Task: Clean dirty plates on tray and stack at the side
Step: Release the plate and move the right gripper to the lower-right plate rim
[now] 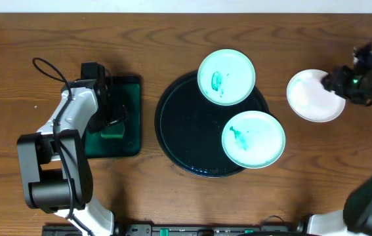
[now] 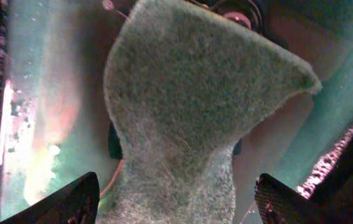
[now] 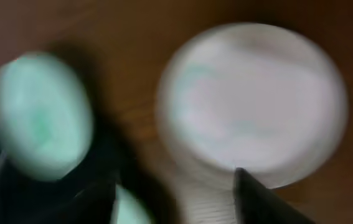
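Observation:
The black tray (image 1: 179, 131) sits mid-table. Two pale-aqua plates with teal smears rest on it: one on its far rim (image 1: 226, 77), one on its right rim (image 1: 253, 138). A clean white plate (image 1: 310, 98) lies on the table to the right. My right gripper (image 1: 338, 82) is at that plate's right edge. In the blurred right wrist view its fingers (image 3: 176, 205) are open, with the white plate (image 3: 251, 102) just beyond them and an aqua plate (image 3: 39, 115) at left. My left gripper (image 2: 176, 202) is open, its fingers on either side of the green sponge (image 2: 188, 106).
A small rectangular dark green tray (image 1: 132, 88) at the left holds the sponge (image 1: 112, 133), with my left arm over it. Bare wooden table lies between the two trays and in front of the white plate.

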Available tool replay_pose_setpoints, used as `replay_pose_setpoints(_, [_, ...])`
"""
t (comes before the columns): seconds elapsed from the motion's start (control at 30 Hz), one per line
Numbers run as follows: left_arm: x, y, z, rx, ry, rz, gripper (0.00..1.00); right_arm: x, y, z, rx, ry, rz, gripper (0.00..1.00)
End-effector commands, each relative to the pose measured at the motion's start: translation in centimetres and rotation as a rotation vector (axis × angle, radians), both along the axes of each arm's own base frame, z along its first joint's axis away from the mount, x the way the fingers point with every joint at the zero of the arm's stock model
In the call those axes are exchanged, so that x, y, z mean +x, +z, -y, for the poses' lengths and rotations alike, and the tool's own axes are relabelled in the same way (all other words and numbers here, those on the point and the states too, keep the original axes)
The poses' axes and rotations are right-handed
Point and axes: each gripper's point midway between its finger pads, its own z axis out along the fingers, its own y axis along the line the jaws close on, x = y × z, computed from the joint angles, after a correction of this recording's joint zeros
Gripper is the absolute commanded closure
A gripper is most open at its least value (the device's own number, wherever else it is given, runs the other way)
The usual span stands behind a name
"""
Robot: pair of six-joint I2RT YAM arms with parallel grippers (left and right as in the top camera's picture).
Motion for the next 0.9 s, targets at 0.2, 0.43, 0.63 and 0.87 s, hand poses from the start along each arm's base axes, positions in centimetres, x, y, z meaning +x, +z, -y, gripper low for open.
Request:
replay_pose_setpoints(0.2, [0.1,0.4,1.0,-0.064,0.002,0.01,0.2,-4.8,-1.2,-10.1,-0.032,0.216,-0.208,0.35])
replay_pose_setpoints(0.43, [0.0,0.4,1.0,-0.064,0.003,0.003,0.19,-8.7,-3.6,-9.7,-0.164,-0.022,-0.442,0.49])
replay_pose_setpoints(0.63, [-0.2,0.4,1.0,-0.065,0.003,-0.002,0.2,-11.8,-6.6,-9.7,-0.179,-0.147,-0.567,0.48])
replay_pose_setpoints(0.87, [-0.2,0.4,1.0,-0.065,0.003,-0.002,0.2,-14.7,-12.8,-10.3,-0.117,-0.23,-0.638,0.54])
